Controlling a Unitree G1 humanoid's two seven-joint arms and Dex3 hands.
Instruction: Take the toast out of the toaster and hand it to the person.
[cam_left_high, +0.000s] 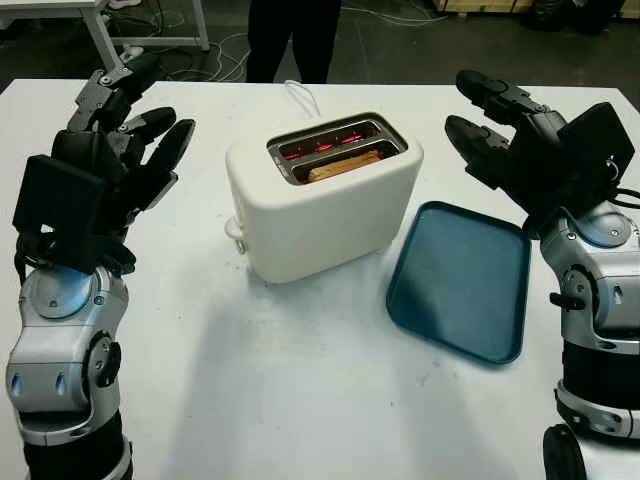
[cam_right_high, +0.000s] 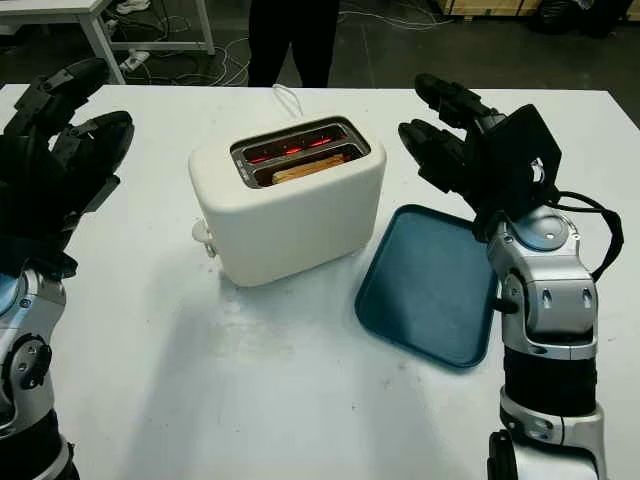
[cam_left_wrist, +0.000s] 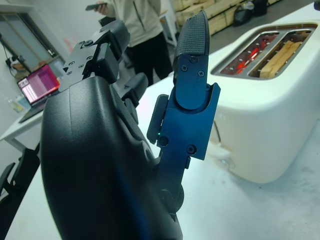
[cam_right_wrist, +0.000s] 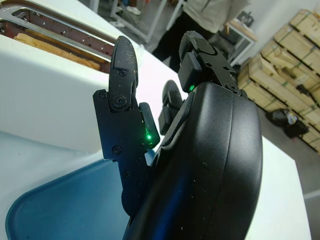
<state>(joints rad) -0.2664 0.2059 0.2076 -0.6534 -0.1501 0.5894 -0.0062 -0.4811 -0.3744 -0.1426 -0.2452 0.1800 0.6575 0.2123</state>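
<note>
Toast (cam_left_high: 343, 164) golden, low in toaster (cam_left_high: 320, 205) slot

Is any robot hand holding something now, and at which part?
Nothing is held. The left robot hand and right robot hand are open beside the toaster; the toast sits in its slot.

left hand (cam_left_high: 125, 130): black, three segmented fingers; glossy rounded shell; small screws on blue-tinted finger links
right hand (cam_right_high: 455, 135): black, same build; green light on a finger link
forearms: silver-grey casings, blue-tinted round joint caps, black cuffs; black cable looping by right wrist
person (cam_right_high: 292, 35): dark trousers, pale jacket
</note>
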